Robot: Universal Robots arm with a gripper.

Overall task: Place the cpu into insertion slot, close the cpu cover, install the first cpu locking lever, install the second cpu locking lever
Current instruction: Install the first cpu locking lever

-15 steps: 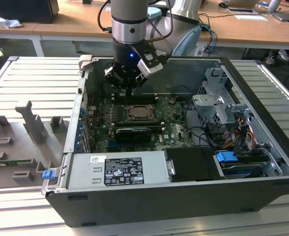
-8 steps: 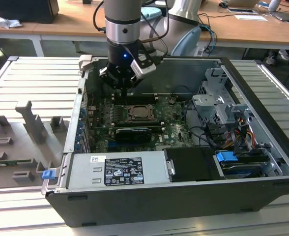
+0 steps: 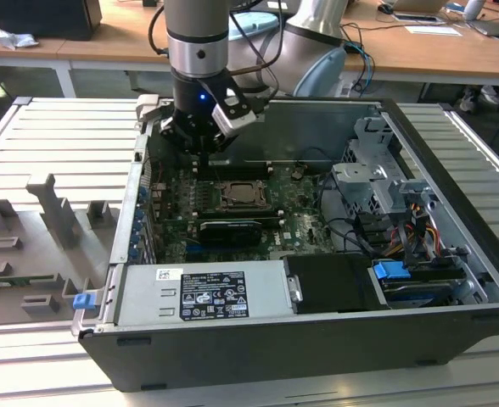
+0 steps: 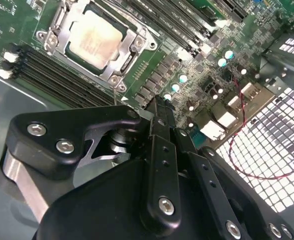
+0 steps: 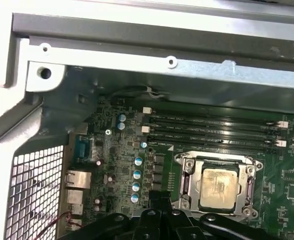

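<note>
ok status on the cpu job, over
Gripper shut, empty, above the motherboard beside the cpu. cpu seated, cpu cover down around it. Nothing between gripper and cpu.

From the near side, the exterior view looks down into the open dark metal computer case (image 3: 232,369); both wrist views share its flat green motherboard (image 4: 7,30) (image 5: 292,185), close up.

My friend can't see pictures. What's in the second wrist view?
A small pale beige square cpu sits in the green motherboard, with the dull silver metal cpu cover framing it. The black gripper hangs over the board nearby.
</note>
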